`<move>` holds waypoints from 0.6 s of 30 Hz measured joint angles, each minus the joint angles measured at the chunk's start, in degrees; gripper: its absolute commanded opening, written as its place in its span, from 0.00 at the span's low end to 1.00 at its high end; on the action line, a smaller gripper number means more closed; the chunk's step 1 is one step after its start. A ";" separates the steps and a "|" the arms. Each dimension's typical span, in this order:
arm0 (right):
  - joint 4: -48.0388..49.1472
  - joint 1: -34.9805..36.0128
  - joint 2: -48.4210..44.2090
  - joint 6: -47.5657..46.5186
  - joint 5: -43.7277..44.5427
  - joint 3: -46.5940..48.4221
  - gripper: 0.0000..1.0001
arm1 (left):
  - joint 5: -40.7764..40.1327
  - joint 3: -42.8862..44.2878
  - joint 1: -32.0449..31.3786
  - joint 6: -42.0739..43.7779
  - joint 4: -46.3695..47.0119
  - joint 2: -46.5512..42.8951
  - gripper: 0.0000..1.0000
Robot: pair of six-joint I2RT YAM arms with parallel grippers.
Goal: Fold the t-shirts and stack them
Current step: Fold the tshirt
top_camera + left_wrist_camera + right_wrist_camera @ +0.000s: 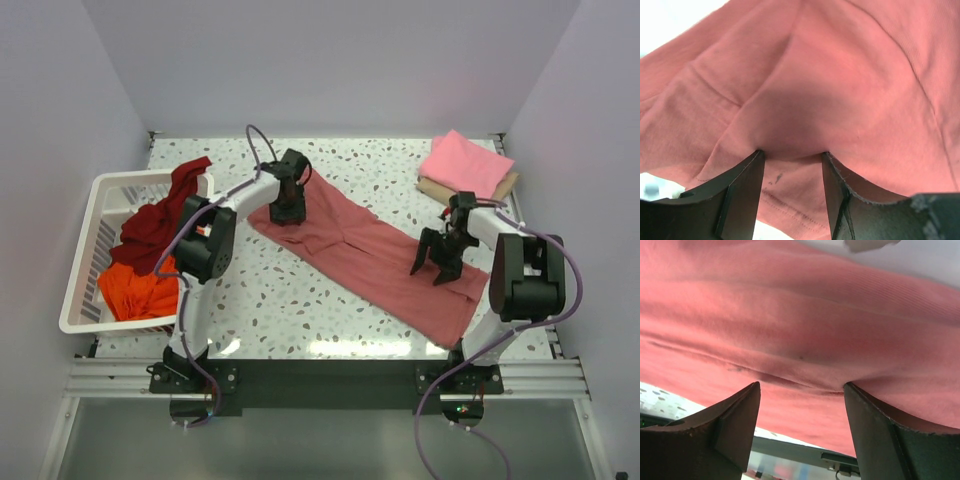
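left hand: fingers spread, tips pressed into rose-red t-shirt, which lies diagonally across bench | right hand: spread, tips on shirt's near-right end | risk: either pinch catches one layer only, cloth slips, fold skews

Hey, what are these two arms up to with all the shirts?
They are folding t-shirts. A rose-red shirt lies spread slantwise across the table. The left pincer is down on its far end and the right pincer on its near end, both with jaws apart, so neither has pinched the cloth yet. A pink shirt already lies folded in the far right corner. A maroon shirt and an orange shirt sit in the white basket on the left.
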 measured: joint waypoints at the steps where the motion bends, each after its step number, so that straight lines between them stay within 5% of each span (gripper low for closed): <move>1: -0.24 0.20 0.00 0.11 -0.35 -0.13 0.72 | -0.22 2.93 0.46 0.48 0.13 1.97 0.54; 9: -1.14 5.70 0.02 2.27 -1.97 -0.39 0.72 | -0.66 23.08 2.75 4.22 0.92 14.56 0.54; 18: -1.36 18.97 1.01 8.00 -1.86 0.68 0.72 | -0.79 28.81 3.56 7.85 7.39 18.86 0.55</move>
